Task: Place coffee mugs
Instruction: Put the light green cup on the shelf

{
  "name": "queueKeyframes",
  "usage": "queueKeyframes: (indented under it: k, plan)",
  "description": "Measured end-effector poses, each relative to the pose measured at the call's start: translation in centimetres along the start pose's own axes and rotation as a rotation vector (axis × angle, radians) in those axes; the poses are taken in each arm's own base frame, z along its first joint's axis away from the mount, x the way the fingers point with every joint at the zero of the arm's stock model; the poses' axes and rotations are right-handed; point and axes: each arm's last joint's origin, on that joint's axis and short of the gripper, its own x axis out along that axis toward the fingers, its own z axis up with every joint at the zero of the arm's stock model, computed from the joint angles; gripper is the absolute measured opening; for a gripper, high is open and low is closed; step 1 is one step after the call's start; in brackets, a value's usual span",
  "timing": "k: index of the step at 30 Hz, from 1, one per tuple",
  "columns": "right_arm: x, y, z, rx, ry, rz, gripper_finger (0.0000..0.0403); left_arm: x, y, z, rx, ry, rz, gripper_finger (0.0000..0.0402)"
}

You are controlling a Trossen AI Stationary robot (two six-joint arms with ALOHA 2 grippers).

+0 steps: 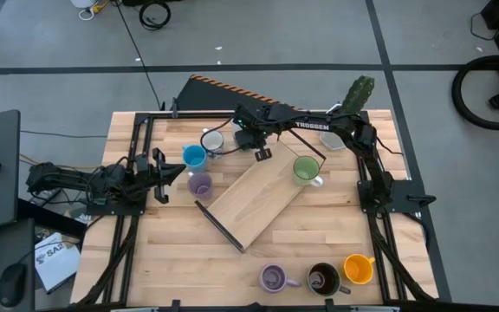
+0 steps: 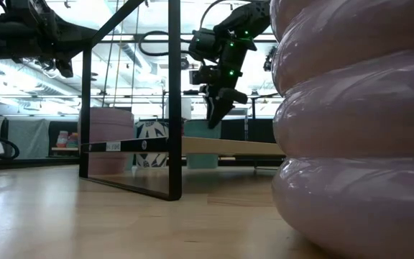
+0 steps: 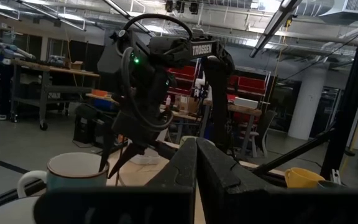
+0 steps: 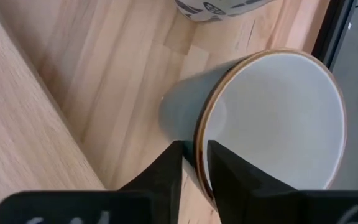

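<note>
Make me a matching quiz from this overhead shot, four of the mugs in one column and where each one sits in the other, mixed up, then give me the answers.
Things:
1. green mug
2. blue mug
3. orange mug
4. dark brown mug

Places:
A. at the near edge, between a lavender mug and the orange mug
B. on the wooden board's right corner
C. off the board, beside its left edge
D. rightmost in the near row

Pairs: 1-B, 2-C, 3-D, 4-A
</note>
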Motion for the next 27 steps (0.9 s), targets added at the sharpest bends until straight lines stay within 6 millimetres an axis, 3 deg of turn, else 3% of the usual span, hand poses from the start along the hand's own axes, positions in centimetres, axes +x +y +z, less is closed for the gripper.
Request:
queueKeyframes:
  k: [8, 15, 27]
  plan:
    - [-0.1, 0.9, 0.6, -0.043, 0.005, 0.013, 0.0025, 0.0, 0.0, 0.0, 0.001, -0.001, 0.0, 0.0009]
    - [-0.6, 1.7, 1.3, -0.093, 0.064, -0.043, 0.0024, 0.0, 0.0, 0.0, 0.002, -0.001, 0.0, 0.0009]
    - [-5.1, 2.8, 1.4, -0.116, 0.072, -0.059, 0.0028, 0.0, 0.1, 0.0, 0.002, -0.005, 0.032, 0.0009]
